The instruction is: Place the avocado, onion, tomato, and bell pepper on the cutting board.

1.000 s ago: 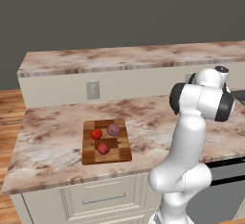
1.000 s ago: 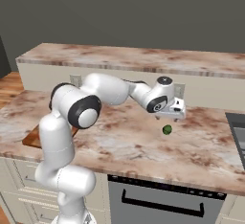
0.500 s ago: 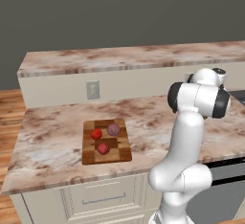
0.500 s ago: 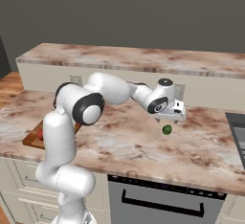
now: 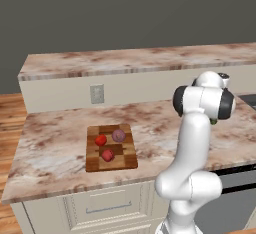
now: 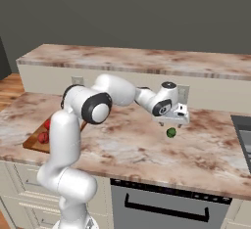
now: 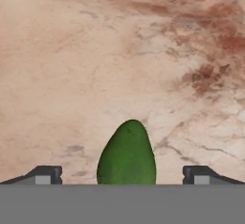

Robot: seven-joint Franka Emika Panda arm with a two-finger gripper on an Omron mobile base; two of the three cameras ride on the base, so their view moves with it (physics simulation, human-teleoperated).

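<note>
The avocado lies on the counter between our gripper's spread fingertips, touching neither, as we see in the hand view.

Marble counter, wall outlet

Lighting: even, soft, moderately bright; no single source evident. Shadows: faint, diffuse beneath the arm on the counter. Glare: none. Back wall dim grey. Rendering soft, slightly blurred; hand view coarse, marble veining smeared. Edges undistorted.
</note>
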